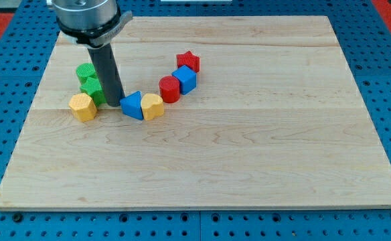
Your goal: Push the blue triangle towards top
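Observation:
The blue triangle [132,106] lies on the wooden board [249,147] left of centre, touching a yellow heart-shaped block [152,106] on its right. My tip [114,104] rests on the board just left of the blue triangle, very close to it or touching. The dark rod rises from the tip toward the view's top left.
A yellow hexagon block [83,106] sits left of the tip. Two green blocks [87,72] [90,87] stand behind the rod. A red cylinder [170,88], a blue cube [185,79] and a red star [189,62] form a line rising to the right.

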Robot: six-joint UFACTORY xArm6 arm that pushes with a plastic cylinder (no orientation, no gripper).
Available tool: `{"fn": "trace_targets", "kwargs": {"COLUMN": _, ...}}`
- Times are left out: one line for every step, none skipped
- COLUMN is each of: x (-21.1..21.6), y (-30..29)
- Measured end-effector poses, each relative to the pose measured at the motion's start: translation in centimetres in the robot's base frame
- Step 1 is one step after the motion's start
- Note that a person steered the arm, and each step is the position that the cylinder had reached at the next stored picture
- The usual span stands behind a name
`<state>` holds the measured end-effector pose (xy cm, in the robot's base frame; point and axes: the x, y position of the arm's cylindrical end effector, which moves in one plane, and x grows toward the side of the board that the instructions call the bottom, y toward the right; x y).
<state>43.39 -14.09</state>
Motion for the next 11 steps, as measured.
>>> {"fn": "trace_targets", "kwargs": {"x": 1.8, "y": 0.0}}
{"fn": "trace_targets", "kwargs": {"x": 3.8, "y": 0.0}}
{"fn": "trace_targets", "kwargs": {"x": 5.3, "y": 0.6}}
{"fn": "trace_targets", "kwargs": {"x": 6.7, "y": 1.7}}
{"fn": "trace_targets", "kwargs": {"x": 7.1, "y": 2.6}}
{"fn": "trace_targets", "kwargs": {"x": 6.8, "y": 2.9}}
{"fn": "trace_targets", "kwargs": {"x": 5.0, "y": 2.9}}
{"fn": "trace_targets", "kwargs": {"x": 2.2, "y": 3.3}}
{"fn": "trace_targets", "kwargs": {"x": -0.8, "y": 3.4}}
{"fn": "trace_targets", "kwargs": {"x": -1.8, "y": 3.0}}
{"fn": "trace_targets", "kwargs": {"x": -2.8, "y": 2.0}}
